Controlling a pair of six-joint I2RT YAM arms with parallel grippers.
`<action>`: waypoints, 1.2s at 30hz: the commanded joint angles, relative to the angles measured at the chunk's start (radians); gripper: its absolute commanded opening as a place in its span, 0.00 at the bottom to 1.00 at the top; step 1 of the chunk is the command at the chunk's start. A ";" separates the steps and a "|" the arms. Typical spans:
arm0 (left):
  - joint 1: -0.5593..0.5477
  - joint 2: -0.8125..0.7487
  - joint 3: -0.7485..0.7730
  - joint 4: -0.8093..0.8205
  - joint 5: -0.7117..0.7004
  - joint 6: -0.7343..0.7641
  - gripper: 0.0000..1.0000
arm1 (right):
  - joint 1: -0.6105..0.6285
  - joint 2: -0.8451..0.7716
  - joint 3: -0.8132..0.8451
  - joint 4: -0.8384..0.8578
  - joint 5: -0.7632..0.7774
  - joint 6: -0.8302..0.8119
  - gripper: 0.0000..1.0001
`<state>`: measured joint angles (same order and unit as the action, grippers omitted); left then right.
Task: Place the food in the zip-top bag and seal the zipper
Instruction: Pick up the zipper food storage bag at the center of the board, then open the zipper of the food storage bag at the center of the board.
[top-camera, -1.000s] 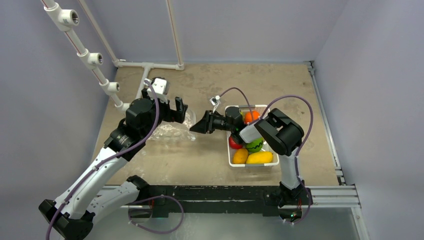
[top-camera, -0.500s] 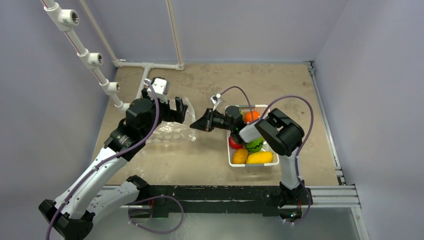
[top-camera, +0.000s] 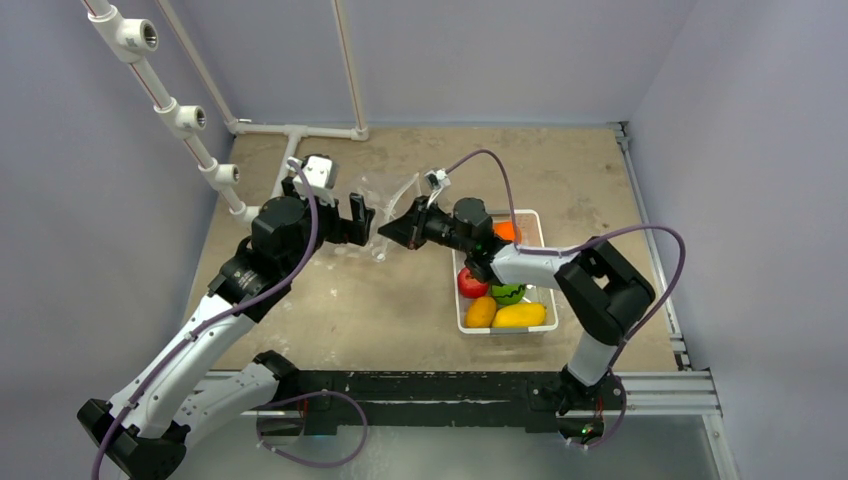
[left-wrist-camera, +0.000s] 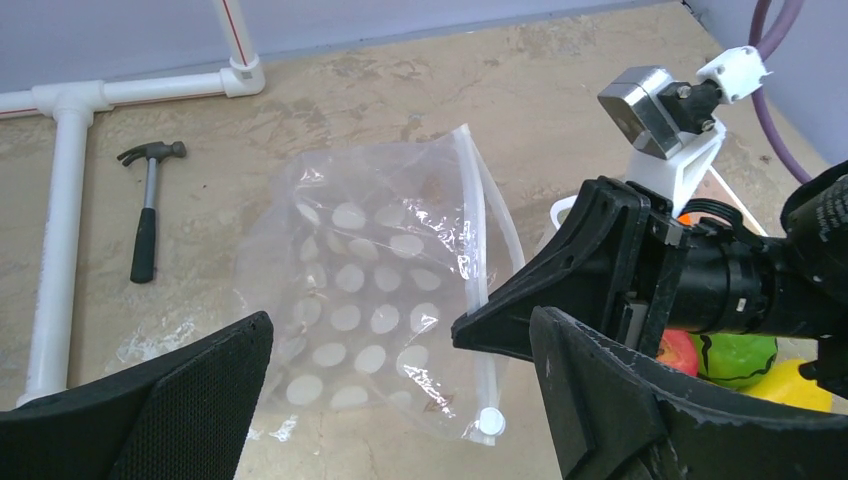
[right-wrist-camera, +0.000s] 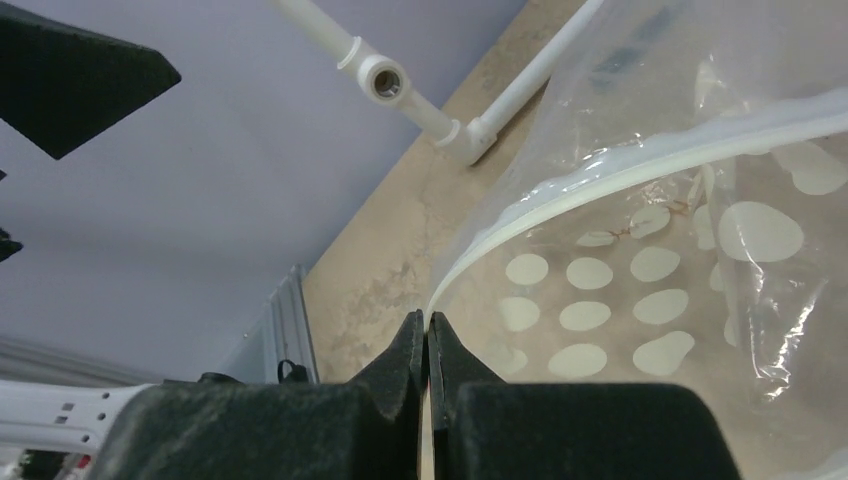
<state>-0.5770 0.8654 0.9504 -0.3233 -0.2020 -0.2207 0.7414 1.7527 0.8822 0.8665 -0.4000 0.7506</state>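
Left wrist view: the zip-top bag (left-wrist-camera: 365, 290) hangs between the two arms. It is held at its mouth edge by the right pincer (left-wrist-camera: 465, 328), whose jaws are pressed together on the zipper (left-wrist-camera: 478, 235). The right wrist view agrees, with the two dark tips meeting and the pale strip running out from between them. The left pincer (left-wrist-camera: 400, 335) stands wide apart and empty, facing the bag's dotted side and touching nothing. The food (top-camera: 508, 303) lies in the white basket (top-camera: 503, 331) by the right arm, apart from the bag, and none of it is inside.

The step in hand looks like opening the mouth. To do it well, the left pincer should probably take only the near lip of the strip, close to the right one's grip, so that the two layers part. Pinching both layers would hold the mouth closed. A slow pull seems wise, since the film is thin and slack.

The bag is clear, crinkled film printed with white dots, and it glints at its folds. The zipper is a stiffer, milky, gently bowed strip with a small white knob at one end. The fruits are smooth and glossy, and the tabletop (top-camera: 400, 310) is mottled and matte. A hammer (left-wrist-camera: 148, 210) lies beyond the bag.
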 joint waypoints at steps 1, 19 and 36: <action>0.003 0.002 0.030 0.008 -0.001 -0.032 0.99 | 0.037 -0.076 0.051 -0.136 0.118 -0.108 0.00; 0.002 0.113 0.128 -0.141 0.006 -0.064 0.97 | 0.216 -0.216 0.083 -0.381 0.396 -0.250 0.00; 0.002 0.194 0.170 -0.182 0.130 -0.085 0.97 | 0.282 -0.312 -0.023 -0.359 0.420 -0.290 0.00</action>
<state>-0.5770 1.0542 1.0664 -0.5049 -0.1318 -0.2882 1.0069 1.4742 0.8791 0.4797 -0.0067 0.4877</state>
